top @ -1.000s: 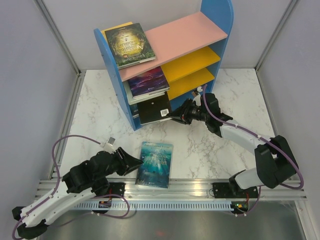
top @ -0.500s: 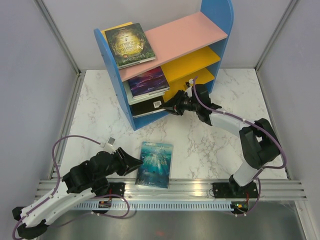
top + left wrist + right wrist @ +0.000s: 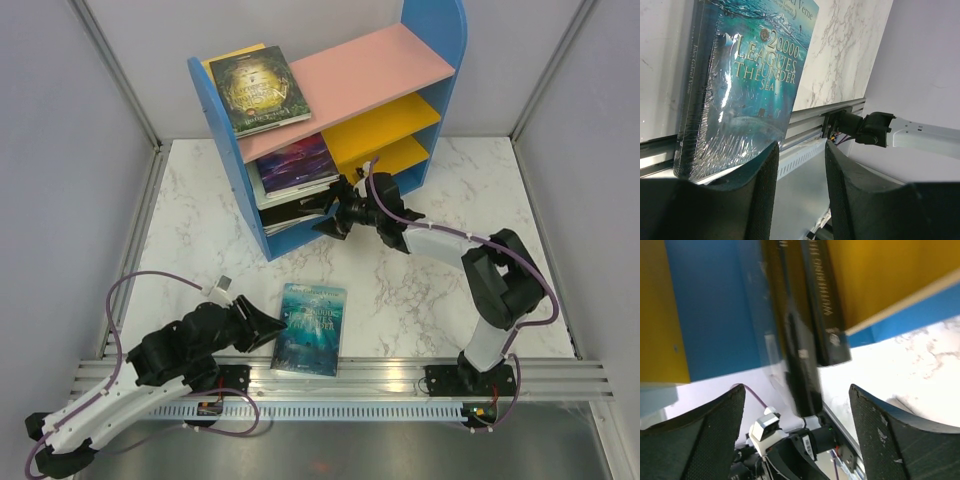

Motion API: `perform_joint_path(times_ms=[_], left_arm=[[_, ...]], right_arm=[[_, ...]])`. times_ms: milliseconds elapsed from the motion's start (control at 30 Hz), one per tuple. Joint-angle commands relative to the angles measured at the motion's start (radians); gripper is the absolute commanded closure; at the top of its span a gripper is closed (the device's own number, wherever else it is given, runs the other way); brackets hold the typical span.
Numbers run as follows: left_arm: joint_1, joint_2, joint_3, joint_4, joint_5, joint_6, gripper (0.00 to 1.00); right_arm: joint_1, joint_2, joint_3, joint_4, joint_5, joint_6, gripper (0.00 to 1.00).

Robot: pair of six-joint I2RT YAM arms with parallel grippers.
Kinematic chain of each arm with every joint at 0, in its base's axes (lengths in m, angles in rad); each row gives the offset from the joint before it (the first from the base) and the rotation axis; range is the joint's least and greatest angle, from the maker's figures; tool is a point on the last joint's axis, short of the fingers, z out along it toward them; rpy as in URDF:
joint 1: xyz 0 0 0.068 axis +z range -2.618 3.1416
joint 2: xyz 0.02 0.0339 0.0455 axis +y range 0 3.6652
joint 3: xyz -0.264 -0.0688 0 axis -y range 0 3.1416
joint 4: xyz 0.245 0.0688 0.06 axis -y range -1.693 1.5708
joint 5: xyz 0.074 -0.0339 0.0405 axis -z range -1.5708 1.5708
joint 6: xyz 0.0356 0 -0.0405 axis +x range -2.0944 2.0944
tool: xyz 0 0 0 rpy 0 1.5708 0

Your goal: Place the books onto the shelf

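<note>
After the right gripper (image 3: 332, 213) slid the black book (image 3: 290, 216) into the shelf (image 3: 224, 150), it spread wide, while the left gripper (image 3: 274, 328), part-spread and empty, faced the teal book (image 3: 310, 328).

**Setting:** robot test cell, laboratory type.

**Evidence:**
- Plain pale wall panels (image 3: 50, 150) on three sides, well beyond both sets of fingers, joined by bare aluminium posts (image 3: 118, 80).
- Marble-pattern tabletop (image 3: 430, 290) beneath the left fingers (image 3: 262, 325) and right fingers (image 3: 330, 222).
- Slotted aluminium rail (image 3: 350, 372) behind the fingers, with two arm bases (image 3: 450, 380) bolted to it.
- Purple cable (image 3: 150, 273) looping loose behind the left fingers.
- Toy-coloured shelf (image 3: 370, 65) standing on the tabletop, just ahead of the right fingers.
- Shrink-wrapped book (image 3: 310, 328) lying flat just ahead of the left fingers.
</note>
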Motion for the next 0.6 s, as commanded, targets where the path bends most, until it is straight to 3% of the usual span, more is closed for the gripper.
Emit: perform_joint_path(times_ms=[0, 133, 233, 333, 367, 467, 567], left_arm=[[0.002, 0.021, 0.007, 0.000, -0.025, -0.011, 0.53], [0.000, 0.049, 0.015, -0.003, -0.026, 0.017, 0.53], [0.002, 0.086, 0.032, -0.028, -0.035, 0.034, 0.47], [0.000, 0.162, 0.069, -0.075, -0.049, 0.078, 0.30], [0.002, 0.216, 0.078, -0.086, -0.052, 0.093, 0.19], [0.008, 0.373, 0.121, -0.098, -0.060, 0.149, 0.05], [0.043, 0.507, 0.122, -0.050, -0.020, 0.217, 0.00]], right_arm=[[-0.018, -0.063, -0.027, -0.038, 0.026, -0.061, 0.12], [-0.069, -0.158, -0.116, -0.076, 0.027, -0.095, 0.09], [-0.127, -0.264, -0.182, -0.166, 0.021, -0.176, 0.09], [-0.161, -0.374, -0.241, -0.295, 0.013, -0.278, 0.08], [-0.164, -0.426, -0.282, -0.338, 0.013, -0.296, 0.08], [-0.158, -0.531, -0.415, -0.374, -0.007, -0.315, 0.08], [-0.141, -0.640, -0.573, -0.385, 0.001, -0.306, 0.08]])
